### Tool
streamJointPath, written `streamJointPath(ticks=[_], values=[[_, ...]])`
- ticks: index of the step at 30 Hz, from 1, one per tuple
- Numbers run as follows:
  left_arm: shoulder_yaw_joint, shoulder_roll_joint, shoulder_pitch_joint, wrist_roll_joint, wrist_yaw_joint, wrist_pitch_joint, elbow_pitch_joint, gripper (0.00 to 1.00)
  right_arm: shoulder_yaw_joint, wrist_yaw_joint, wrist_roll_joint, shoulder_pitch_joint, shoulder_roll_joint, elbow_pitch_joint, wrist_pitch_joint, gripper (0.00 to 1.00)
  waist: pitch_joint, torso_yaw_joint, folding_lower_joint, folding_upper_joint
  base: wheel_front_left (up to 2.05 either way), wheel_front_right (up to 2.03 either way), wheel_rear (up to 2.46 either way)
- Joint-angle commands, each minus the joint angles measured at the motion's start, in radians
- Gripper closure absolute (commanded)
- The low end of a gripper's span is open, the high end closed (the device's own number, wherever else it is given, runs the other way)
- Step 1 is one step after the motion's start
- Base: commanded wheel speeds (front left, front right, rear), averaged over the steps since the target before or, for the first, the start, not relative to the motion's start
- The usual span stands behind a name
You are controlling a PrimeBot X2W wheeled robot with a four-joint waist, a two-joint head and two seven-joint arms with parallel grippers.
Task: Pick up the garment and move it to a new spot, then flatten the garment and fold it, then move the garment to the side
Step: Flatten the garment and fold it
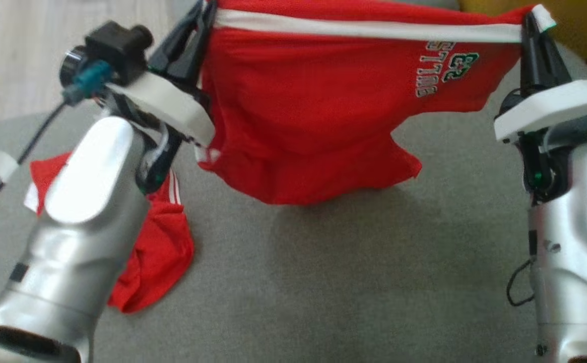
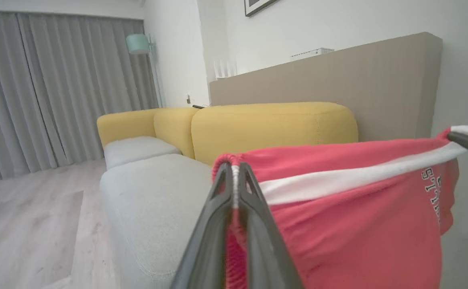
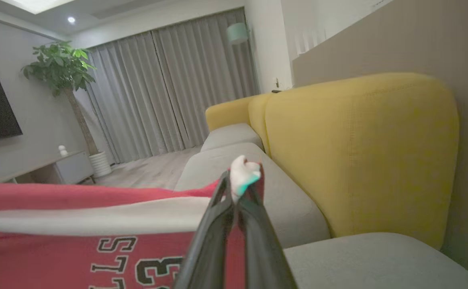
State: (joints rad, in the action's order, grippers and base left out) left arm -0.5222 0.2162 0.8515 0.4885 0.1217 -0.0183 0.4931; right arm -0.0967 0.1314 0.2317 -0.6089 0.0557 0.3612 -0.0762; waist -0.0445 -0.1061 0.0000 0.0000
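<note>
The garment [image 1: 318, 116] is a red pair of shorts with a white stripe and white lettering. It hangs stretched between my two grippers above the grey sofa seat [image 1: 353, 272]. My left gripper [image 1: 205, 15] is shut on one upper corner of the garment [image 2: 338, 208], its dark fingers [image 2: 217, 224] pinching red cloth. At the other upper corner, my right gripper [image 1: 532, 25] is shut on the white band, which pokes out past its fingertips [image 3: 225, 196]. The garment [image 3: 77, 224] sags in the middle and its lower edge hangs close to the seat.
A second red piece of clothing [image 1: 157, 242] with white stripes lies crumpled on the seat under my left forearm [image 1: 81, 227]. The yellow sofa back [image 2: 274, 124] rises behind the seat. Wooden floor [image 1: 26, 45] lies to the far left.
</note>
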Motion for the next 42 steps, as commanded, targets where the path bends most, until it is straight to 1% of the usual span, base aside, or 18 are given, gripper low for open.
streamJointPath(ticks=[1,4,7,12,13,17,20,23,26,30,36,40,42], values=[[0.065,0.049,0.104,0.007,-0.015,0.004,-0.017,1.00,0.019,-0.001,-0.012,-0.091,-0.005,-0.021,-0.007,1.00,-0.082,-0.006,0.0000,0.0000,0.00,0.00,0.00],[0.098,0.065,0.182,0.022,-0.016,0.007,0.017,1.00,0.057,-0.001,-0.011,-0.195,-0.005,0.022,-0.011,1.00,-0.177,-0.021,0.0000,0.0000,0.00,0.00,0.00],[0.109,0.087,0.290,0.010,-0.012,-0.002,0.066,1.00,0.086,-0.001,-0.013,-0.345,-0.005,0.089,0.013,1.00,-0.260,-0.039,0.0000,0.0000,0.00,0.00,0.00],[0.135,0.087,0.492,-0.011,-0.013,-0.073,0.161,1.00,0.066,-0.001,-0.045,-0.613,-0.005,0.253,0.132,1.00,-0.342,-0.062,0.0000,0.0000,0.00,0.00,0.00],[0.135,0.087,0.492,-0.011,-0.013,-0.073,0.161,1.00,0.066,-0.001,-0.045,-0.613,-0.005,0.253,0.132,1.00,-0.342,-0.062,0.0000,0.0000,0.00,0.00,0.00],[0.138,0.057,0.608,-0.016,-0.009,-0.147,0.239,1.00,0.019,-0.001,-0.090,-0.752,-0.005,0.397,0.242,1.00,-0.369,-0.068,0.0000,0.0000,0.00,0.00,0.00],[0.119,0.028,0.629,-0.010,-0.001,-0.187,0.295,1.00,0.012,-0.001,-0.137,-0.777,-0.005,0.506,0.278,1.00,-0.381,-0.067,0.0000,0.0000,0.00,0.00,0.00],[0.090,0.003,0.593,0.005,0.005,-0.212,0.340,1.00,0.007,-0.001,-0.188,-0.754,-0.005,0.604,0.291,1.00,-0.392,-0.059,0.0000,0.0000,0.00,0.00,0.00],[0.051,-0.011,0.518,0.022,0.008,-0.229,0.361,1.00,-0.007,-0.001,-0.246,-0.704,-0.001,0.693,0.290,1.00,-0.396,-0.053,0.0000,0.0000,0.00,0.00,0.00],[-0.064,-0.016,0.366,0.070,0.009,-0.237,0.330,1.00,-0.006,-0.001,-0.306,-0.625,0.029,0.790,0.256,1.00,-0.385,-0.032,0.0000,0.0000,0.00,0.00,0.00],[-0.261,0.023,0.158,0.162,0.009,-0.239,0.233,1.00,0.035,-0.001,-0.319,-0.530,0.104,0.879,0.194,1.00,-0.322,-0.001,0.0000,0.0000,0.00,0.00,0.00],[-0.340,0.050,0.063,0.213,0.009,-0.240,0.178,1.00,0.092,-0.001,-0.299,-0.467,0.132,0.905,0.145,1.00,-0.262,-0.003,0.0000,0.0000,0.00,0.00,0.00],[-0.384,0.067,0.032,0.206,0.009,-0.239,0.159,1.00,0.124,-0.001,-0.283,-0.437,0.144,0.912,0.117,1.00,-0.231,-0.009,0.0000,0.0000,0.00,0.00,0.00]])
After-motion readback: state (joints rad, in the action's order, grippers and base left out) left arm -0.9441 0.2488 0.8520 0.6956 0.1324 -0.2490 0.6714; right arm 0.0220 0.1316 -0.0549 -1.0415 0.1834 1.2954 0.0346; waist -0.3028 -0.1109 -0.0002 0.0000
